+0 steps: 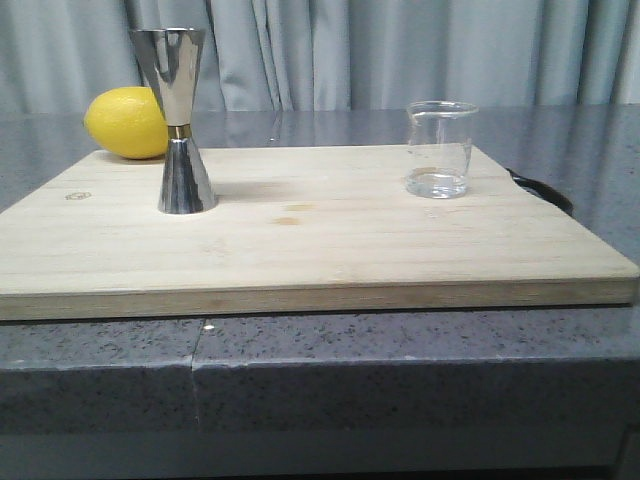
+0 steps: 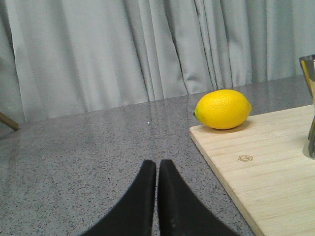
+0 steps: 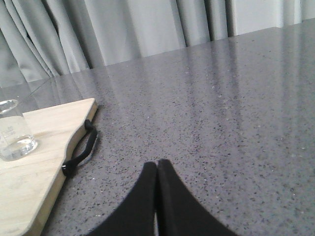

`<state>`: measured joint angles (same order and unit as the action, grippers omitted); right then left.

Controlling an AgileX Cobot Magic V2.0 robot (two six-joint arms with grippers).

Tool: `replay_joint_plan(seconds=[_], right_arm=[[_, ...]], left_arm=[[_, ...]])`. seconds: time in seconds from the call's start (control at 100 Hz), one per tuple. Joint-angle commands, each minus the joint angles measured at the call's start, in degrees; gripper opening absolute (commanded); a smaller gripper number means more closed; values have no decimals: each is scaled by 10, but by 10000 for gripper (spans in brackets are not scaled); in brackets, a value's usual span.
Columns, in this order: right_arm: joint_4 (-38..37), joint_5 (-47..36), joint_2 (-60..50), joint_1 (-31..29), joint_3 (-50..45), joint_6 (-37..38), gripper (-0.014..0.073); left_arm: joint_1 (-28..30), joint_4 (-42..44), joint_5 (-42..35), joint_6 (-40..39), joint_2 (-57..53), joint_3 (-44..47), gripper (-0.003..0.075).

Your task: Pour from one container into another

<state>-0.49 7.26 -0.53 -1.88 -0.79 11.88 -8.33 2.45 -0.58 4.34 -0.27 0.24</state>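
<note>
A small clear glass beaker (image 1: 439, 150) stands upright on the right part of the wooden board (image 1: 300, 240), with a little clear liquid at its bottom; the right wrist view catches it at the frame edge (image 3: 12, 132). The tall steel jigger (image 1: 181, 120), hourglass-shaped with a gold band, stands upright on the board's left; only its edge (image 2: 310, 105) shows in the left wrist view. My left gripper (image 2: 157, 164) is shut and empty over the grey counter, off the board's left side. My right gripper (image 3: 157, 164) is shut and empty over the counter, off the board's right side. Neither arm appears in the front view.
A yellow lemon (image 1: 128, 122) lies at the board's far left corner, behind the jigger, also seen as the lemon (image 2: 223, 109) in the left wrist view. A black handle (image 3: 81, 147) sticks out from the board's right edge. Grey curtains hang behind the speckled counter (image 1: 320, 350).
</note>
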Motion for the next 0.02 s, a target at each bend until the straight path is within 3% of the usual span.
replay_joint_plan(seconds=[0.0,0.01], right_arm=[[-7,-40,-10,-3,-15,0,-75],[-7,-40,-10,-3,-15,0,-75]], left_arm=[[1,0,-41,-6,-14,20,-19],[1,0,-41,-6,-14,20,-19]])
